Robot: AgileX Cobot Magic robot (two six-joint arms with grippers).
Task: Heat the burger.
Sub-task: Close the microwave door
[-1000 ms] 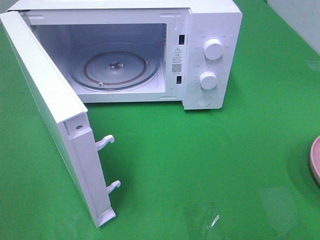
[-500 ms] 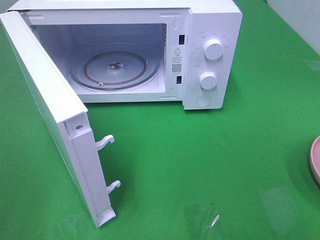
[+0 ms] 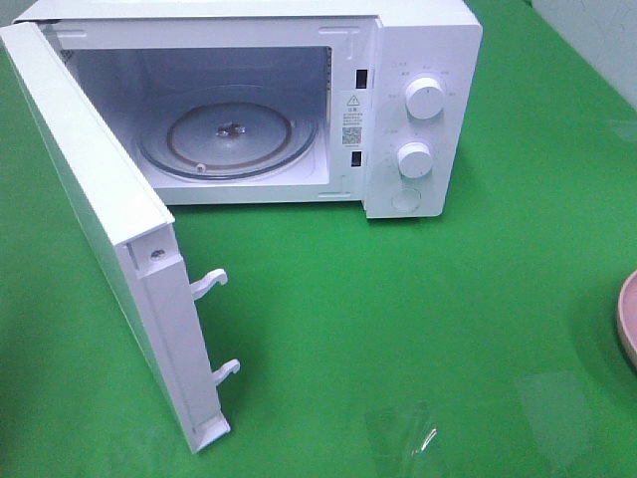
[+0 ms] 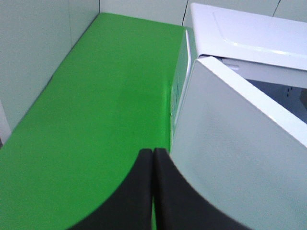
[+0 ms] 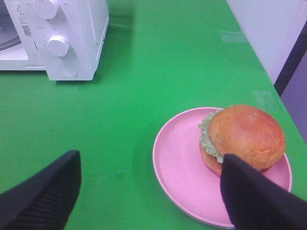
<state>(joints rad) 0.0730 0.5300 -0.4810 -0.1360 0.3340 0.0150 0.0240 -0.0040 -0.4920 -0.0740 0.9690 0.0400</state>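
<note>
Right wrist view: burger waits on plate

Right claw [image 5: 148, 191] hangs wide open, empty, over the burger [image 5: 242, 136] on its pink plate [image 5: 180, 167], lower right. Left claw [image 4: 153, 158] is closed on nothing beside the open microwave door [image 4: 230, 158].

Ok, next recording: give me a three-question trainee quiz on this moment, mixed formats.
1. True or false: the microwave door stands open.
2. Where does the burger sit? A) on the turntable B) on the pink plate C) on the bare green table
3. Fill in: the left hand is ____, while the right hand is open above the plate.

Key: 1 true; 2 B; 3 shut
</note>
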